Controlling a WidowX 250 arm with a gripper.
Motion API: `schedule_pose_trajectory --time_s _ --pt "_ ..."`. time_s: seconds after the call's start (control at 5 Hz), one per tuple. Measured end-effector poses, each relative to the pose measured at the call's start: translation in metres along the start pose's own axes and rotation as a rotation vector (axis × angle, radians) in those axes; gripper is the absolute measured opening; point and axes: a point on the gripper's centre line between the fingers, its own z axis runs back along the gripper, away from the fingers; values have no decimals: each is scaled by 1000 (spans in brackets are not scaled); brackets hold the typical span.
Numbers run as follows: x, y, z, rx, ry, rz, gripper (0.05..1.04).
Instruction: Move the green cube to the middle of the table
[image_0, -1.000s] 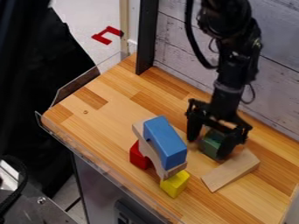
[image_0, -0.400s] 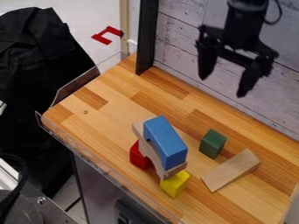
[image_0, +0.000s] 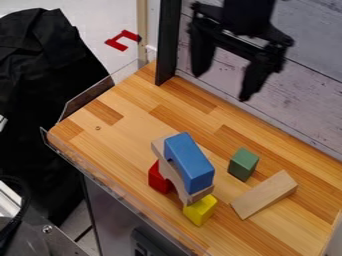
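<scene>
Your black two-fingered hand has lifted away, wide open, empty | green wooden cube sits beside the pale wooden wedge on your wooden worktop | likely released; check centring

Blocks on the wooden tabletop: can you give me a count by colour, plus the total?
Green: 1, the green cube
Blue: 1, the blue block
Red: 1, the red block
Yellow: 1, the yellow block
Bare wood: 2, the arched piece under the blue one and the flat piece near the green one
Total: 6
</scene>
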Motion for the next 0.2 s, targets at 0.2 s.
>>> schedule_pose_trajectory --time_s 0.2 --pt "-17 7 3 -3 12 9 1000"
